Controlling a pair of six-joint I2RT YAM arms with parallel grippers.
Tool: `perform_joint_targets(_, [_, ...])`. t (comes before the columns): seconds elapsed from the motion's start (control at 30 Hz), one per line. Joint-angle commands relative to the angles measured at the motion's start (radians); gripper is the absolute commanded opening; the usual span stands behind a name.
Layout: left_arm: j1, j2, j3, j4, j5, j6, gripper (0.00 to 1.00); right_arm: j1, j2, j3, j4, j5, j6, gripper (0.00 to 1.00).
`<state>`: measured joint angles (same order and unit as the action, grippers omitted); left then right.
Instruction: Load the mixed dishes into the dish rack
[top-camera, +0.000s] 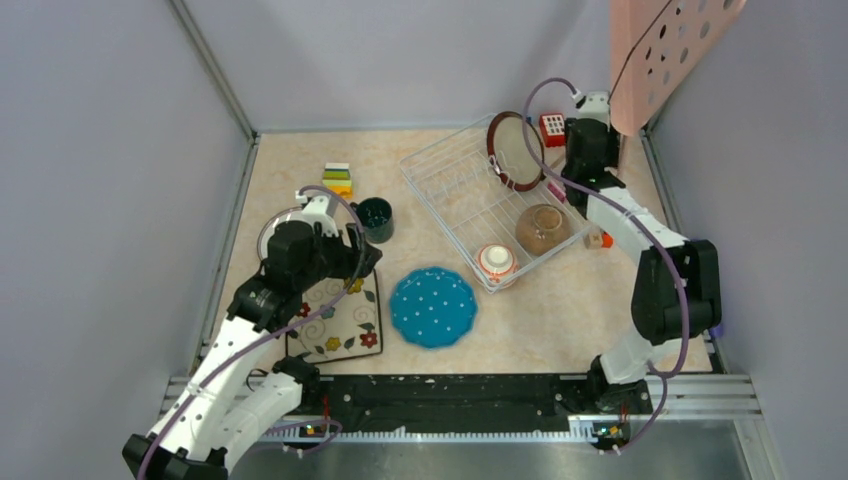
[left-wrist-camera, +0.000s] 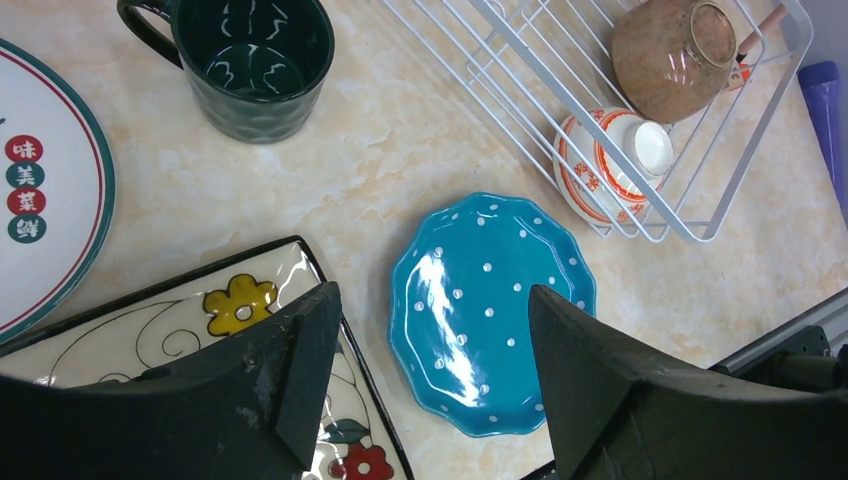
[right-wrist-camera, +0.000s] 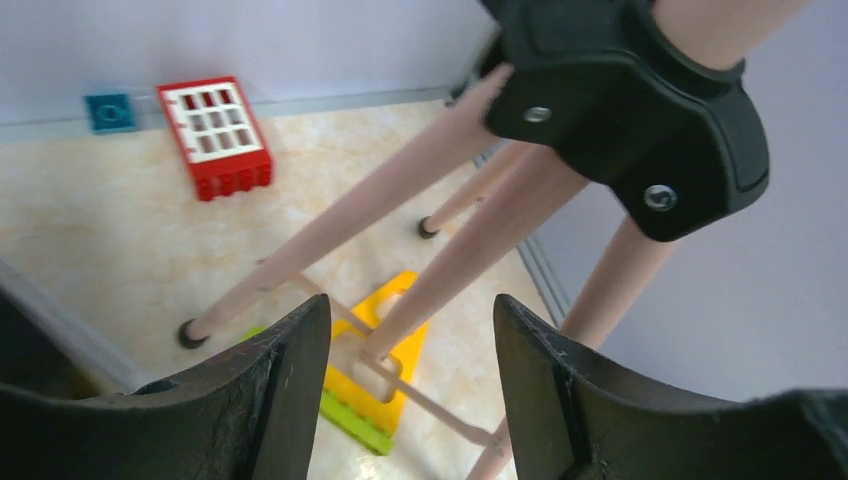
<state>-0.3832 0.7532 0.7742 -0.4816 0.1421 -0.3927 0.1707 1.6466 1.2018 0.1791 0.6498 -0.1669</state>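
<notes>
The white wire dish rack (top-camera: 455, 185) holds the red-rimmed cream plate (top-camera: 515, 150) on edge, the brown bowl (top-camera: 543, 229) and the orange bowl (top-camera: 496, 262). On the table lie the blue dotted plate (top-camera: 432, 307), the square floral plate (top-camera: 340, 322), the teal mug (top-camera: 376, 219) and the white red-marked plate (left-wrist-camera: 40, 190), mostly under my left arm in the top view. My left gripper (left-wrist-camera: 435, 350) is open and empty above the gap between the floral plate (left-wrist-camera: 200, 310) and the blue plate (left-wrist-camera: 490, 310). My right gripper (right-wrist-camera: 410, 350) is open and empty behind the rack.
A pink pegboard stand (top-camera: 660, 50) stands in the back right corner, its legs (right-wrist-camera: 400, 190) right before my right gripper. A red toy (right-wrist-camera: 215, 135), a yellow piece (right-wrist-camera: 385, 360) and a stack of coloured blocks (top-camera: 338, 178) lie on the table. Grey walls enclose it.
</notes>
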Motion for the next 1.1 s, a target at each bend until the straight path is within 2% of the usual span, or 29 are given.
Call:
perform_joint_targets(0.0, [-0.003, 0.007, -0.003, 0.060, 0.015, -0.014, 0.74, 0.091, -0.061, -0.008, 0.060, -0.035, -0.019, 0.60])
perform_joint_targets(0.2, [-0.003, 0.011, -0.005, 0.062, 0.022, -0.027, 0.73, 0.187, -0.094, -0.017, 0.074, -0.007, -0.076, 0.60])
perform_joint_targets(0.37, [-0.003, 0.019, -0.015, 0.071, 0.026, -0.050, 0.73, 0.266, -0.125, -0.043, 0.051, 0.083, -0.109, 0.60])
perform_joint_targets(0.53, [-0.003, 0.031, -0.041, 0.099, 0.034, -0.088, 0.73, 0.355, -0.198, -0.081, -0.052, 0.159, -0.043, 0.59])
perform_joint_targets(0.67, [-0.003, 0.047, -0.061, 0.105, 0.033, -0.120, 0.73, 0.445, -0.259, -0.091, -0.200, 0.166, 0.055, 0.58])
perform_joint_targets(0.87, [-0.003, 0.051, -0.099, 0.104, 0.006, -0.163, 0.72, 0.548, -0.384, -0.105, -0.437, 0.001, 0.252, 0.58])
perform_joint_targets(1.07, [-0.003, 0.020, -0.131, 0.089, -0.048, -0.201, 0.73, 0.644, -0.497, -0.113, -0.557, -0.135, 0.338, 0.62])
